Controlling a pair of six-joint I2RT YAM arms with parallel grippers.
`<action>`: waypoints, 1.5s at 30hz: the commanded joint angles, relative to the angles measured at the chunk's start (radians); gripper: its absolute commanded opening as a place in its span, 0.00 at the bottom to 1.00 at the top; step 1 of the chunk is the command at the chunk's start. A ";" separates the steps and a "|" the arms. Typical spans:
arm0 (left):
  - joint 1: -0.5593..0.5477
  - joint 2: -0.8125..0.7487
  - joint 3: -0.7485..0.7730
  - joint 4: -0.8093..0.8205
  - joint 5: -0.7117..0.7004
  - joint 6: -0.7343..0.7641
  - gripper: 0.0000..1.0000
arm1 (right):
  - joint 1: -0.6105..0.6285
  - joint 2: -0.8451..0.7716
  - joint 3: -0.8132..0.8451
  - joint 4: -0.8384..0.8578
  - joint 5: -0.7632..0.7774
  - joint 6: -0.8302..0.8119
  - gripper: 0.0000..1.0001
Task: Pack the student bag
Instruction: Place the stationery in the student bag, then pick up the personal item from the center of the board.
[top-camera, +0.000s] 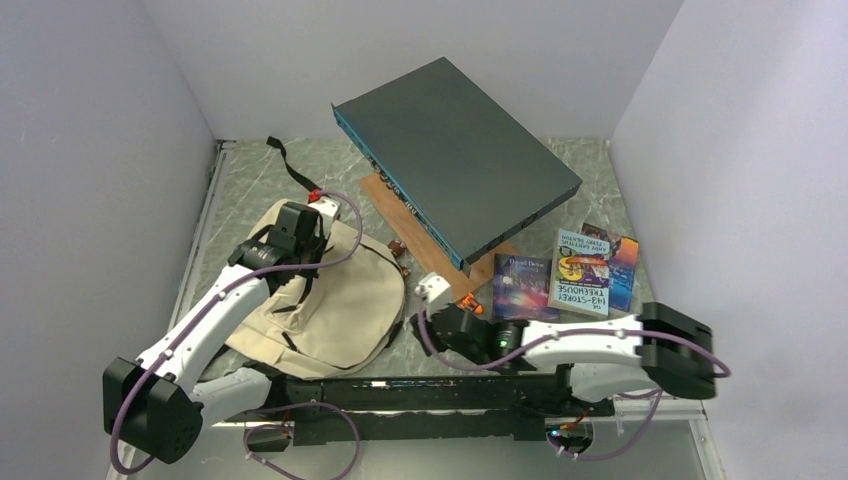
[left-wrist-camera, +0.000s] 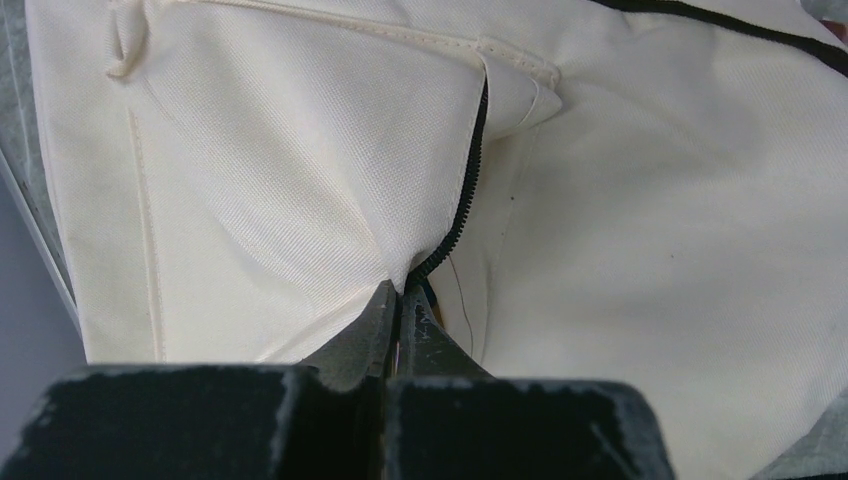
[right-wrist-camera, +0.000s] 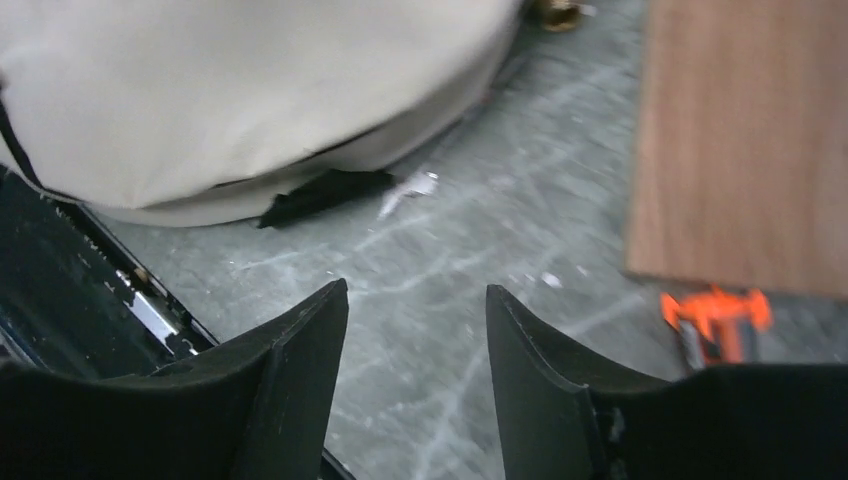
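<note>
1. Where the left gripper (left-wrist-camera: 400, 300) meets cloth, its two dark fingers press together with no gap, pinching the black zipper line (left-wrist-camera: 465, 190) of the cream, soft canvas student bag (left-wrist-camera: 650, 250). Whether they hold the pull or only the seam I cannot tell.
2. The zipper curves away from that pinch, up and to the right in the left wrist view.
3. The right gripper (right-wrist-camera: 415, 300) hangs with its jaws apart and nothing between them, over the grey marbled tabletop (right-wrist-camera: 480, 250).
4. From it, the bag's rounded edge lies ahead and toward the robot's left, near but not touching. A brown wooden board (right-wrist-camera: 740, 140) with a small orange clip (right-wrist-camera: 715, 315) lies on the other side.
5. Seen from above, the bag lies flat on the left half of the table under the left arm, its long axis roughly near-to-far.
6. Colourful paperback books (top-camera: 570, 275) lie well to the right, beside the right arm, in front of the large dark grey flat box (top-camera: 455, 160).
7. The opening pull probably has to follow the zipper's line, and the right arm is nearer the books.
</note>
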 joint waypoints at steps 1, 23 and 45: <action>-0.034 0.016 0.076 -0.061 0.014 0.003 0.00 | 0.002 -0.215 -0.101 -0.141 0.163 0.175 0.57; -0.047 -0.004 0.016 -0.014 0.047 0.003 0.00 | -0.348 -0.383 -0.341 0.097 0.030 0.237 0.77; -0.048 -0.001 0.015 -0.016 0.058 0.002 0.00 | -0.352 -0.168 -0.371 0.299 -0.011 0.178 0.45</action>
